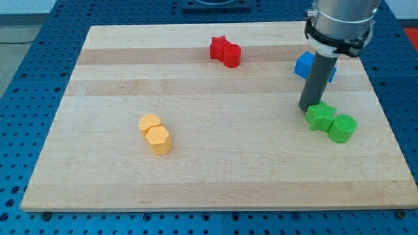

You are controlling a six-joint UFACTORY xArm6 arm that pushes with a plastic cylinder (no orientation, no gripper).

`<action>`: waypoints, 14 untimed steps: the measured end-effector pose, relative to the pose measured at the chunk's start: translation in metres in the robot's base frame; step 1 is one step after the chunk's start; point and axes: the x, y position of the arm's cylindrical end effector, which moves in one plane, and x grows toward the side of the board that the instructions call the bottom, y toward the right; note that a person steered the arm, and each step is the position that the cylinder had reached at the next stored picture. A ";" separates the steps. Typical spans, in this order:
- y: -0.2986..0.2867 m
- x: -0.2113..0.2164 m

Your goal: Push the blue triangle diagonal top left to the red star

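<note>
My tip [307, 108] had no jaws and held nothing; it was seen touching the green star [320, 115], below the blue triangle [304, 66]. The green star could get bumped by mistake. Counted: two red blocks, the red star [218, 47] among them, two yellow, two green, one blue.

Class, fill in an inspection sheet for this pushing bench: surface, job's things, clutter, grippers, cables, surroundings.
Surface: wooden board, flat.
Job's things: red star near the view's top, touching a red block; blue block at the view's right, partly hidden by the rod, shape unclear.
Clutter: two green blocks touching; two yellow blocks touching.
Grippers: none; my tip sits below the blue block, beside the green pair.
Cables: a thin dark one at the view's top left, off the table.
Surroundings: blue perforated table.
</note>
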 end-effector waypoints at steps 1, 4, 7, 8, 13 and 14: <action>0.000 -0.012; 0.037 -0.052; 0.045 -0.052; 0.051 -0.062; 0.064 -0.161; 0.056 -0.175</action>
